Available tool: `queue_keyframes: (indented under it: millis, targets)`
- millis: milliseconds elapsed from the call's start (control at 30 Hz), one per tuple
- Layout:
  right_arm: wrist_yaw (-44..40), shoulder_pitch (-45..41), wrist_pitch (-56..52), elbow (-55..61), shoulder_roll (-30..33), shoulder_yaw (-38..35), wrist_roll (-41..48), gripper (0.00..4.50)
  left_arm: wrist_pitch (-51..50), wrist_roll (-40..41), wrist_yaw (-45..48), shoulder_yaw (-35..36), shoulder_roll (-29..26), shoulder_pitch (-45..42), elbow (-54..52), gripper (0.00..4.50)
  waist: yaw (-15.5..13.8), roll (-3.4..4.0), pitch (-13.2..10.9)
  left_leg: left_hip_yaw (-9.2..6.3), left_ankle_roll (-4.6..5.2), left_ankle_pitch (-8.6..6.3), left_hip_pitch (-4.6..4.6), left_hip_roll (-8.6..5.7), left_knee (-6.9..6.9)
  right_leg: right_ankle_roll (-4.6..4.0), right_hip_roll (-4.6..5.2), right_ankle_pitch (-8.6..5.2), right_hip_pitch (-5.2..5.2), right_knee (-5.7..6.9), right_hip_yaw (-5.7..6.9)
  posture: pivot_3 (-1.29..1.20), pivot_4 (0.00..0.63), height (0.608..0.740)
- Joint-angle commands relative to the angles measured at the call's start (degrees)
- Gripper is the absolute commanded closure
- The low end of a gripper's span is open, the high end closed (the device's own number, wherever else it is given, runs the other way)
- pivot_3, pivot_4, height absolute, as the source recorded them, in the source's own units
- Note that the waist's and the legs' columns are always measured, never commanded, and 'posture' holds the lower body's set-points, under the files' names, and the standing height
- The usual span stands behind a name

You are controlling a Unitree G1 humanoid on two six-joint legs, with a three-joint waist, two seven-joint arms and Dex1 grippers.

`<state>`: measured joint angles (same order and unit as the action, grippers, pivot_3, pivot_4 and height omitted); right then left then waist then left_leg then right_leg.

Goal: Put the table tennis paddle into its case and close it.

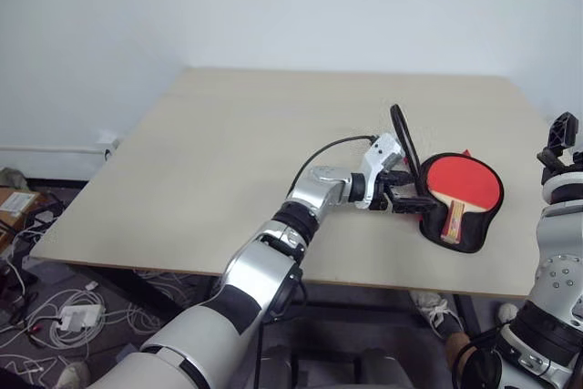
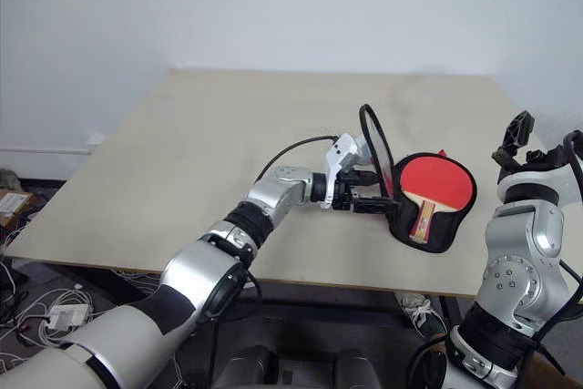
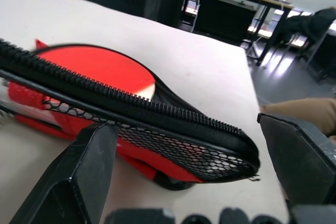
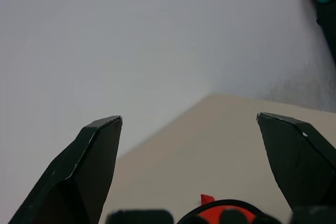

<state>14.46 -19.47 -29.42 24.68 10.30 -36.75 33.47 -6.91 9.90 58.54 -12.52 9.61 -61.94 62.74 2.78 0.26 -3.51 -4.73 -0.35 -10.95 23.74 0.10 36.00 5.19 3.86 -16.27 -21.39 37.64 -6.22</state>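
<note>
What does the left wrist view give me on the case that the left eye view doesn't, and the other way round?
Left wrist view: the zipper teeth and black mesh of the raised flap up close, lying between the open left gripper fingers.

Left eye view: the paddle's wooden handle lying in the case, the table, and the right gripper raised off to the side.

Both: the paddle's red face in the open case.
</note>
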Motion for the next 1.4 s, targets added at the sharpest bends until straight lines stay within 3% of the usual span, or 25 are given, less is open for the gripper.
queue_keyframes:
  millis: [33, 300, 567, 700, 1000, 1233, 1400]
  targets:
    - [0.47, -0.47, 1.84, 1.23, 1.04, -0.36, 0.52, 0.03, 4.43, -1.67, -0.06, -4.4, 18.22, 8.37, -0.9, 0.0, 0.0, 0.0, 0.0, 0.0, 0.0, 0.0, 0.0, 0.0, 0.0, 0.0, 0.0, 0.0, -0.01, 0.0, 0.0, 0.0, 0.0, 0.74]
    - [0.7, -0.37, 2.47, 0.98, 0.81, 0.77, 0.36, 0.03, 13.03, -4.24, -0.24, -15.75, 19.63, 14.45, -2.73, 0.0, 0.09, 0.04, 0.02, 0.05, 0.0, 0.0, -0.05, 0.01, -0.04, -0.01, -0.01, 0.0, -0.01, 0.0, -0.08, 0.0, 0.0, 0.74]
    - [-1.94, 0.74, -0.57, -0.35, 3.11, 5.52, -0.41, 0.03, 10.5, 1.55, -2.84, -8.08, 12.06, 7.92, -3.56, 0.0, 0.06, 0.03, 0.01, 0.07, 0.0, 0.0, -0.02, 0.01, 0.0, -0.01, 0.0, -0.01, -0.02, 0.0, -0.08, 0.0, 0.0, 0.74]
    - [-3.62, 0.14, -3.37, -3.27, 4.88, 9.62, -1.72, 0.03, 5.59, 5.07, 5.88, -4.97, 1.75, 8.73, -11.62, 0.0, 0.09, 0.02, 0.0, 0.09, 0.0, 0.0, -0.01, 0.01, 0.0, -0.02, 0.0, 0.0, -0.02, -0.01, -0.08, 0.0, 0.0, 0.74]
    - [-8.26, -2.59, -5.69, -7.58, 5.03, 16.52, -2.74, 0.03, -2.15, 4.99, 13.6, 0.24, -16.72, 12.36, -21.77, 0.0, 0.35, 0.08, 0.03, 0.21, 0.01, 0.0, -0.13, 0.12, -0.08, -0.02, -0.1, 0.0, -0.06, 0.03, -0.22, 0.0, 0.0, 0.74]
    - [-8.81, -7.9, -4.09, -7.85, 3.11, 13.77, 1.25, 0.03, -4.08, 4.94, 10.87, 3.53, -20.04, 13.63, -22.36, 0.0, -0.28, 0.0, 0.01, 0.02, 0.0, 0.0, -0.03, -0.02, 0.08, 0.0, 0.04, 0.01, 0.09, -0.01, -0.03, 0.0, 0.0, 0.74]
    - [-10.21, -8.99, -13.49, -8.3, 6.48, 23.92, -2.93, 0.03, -6.2, 5.73, 10.35, 5.35, -21.71, 14.22, -23.43, 0.0, 0.4, -0.01, 0.01, -0.02, 0.0, 0.0, -0.06, 0.06, 0.02, -0.06, -0.04, 0.04, 0.02, 0.04, -0.01, 0.0, 0.0, 0.74]
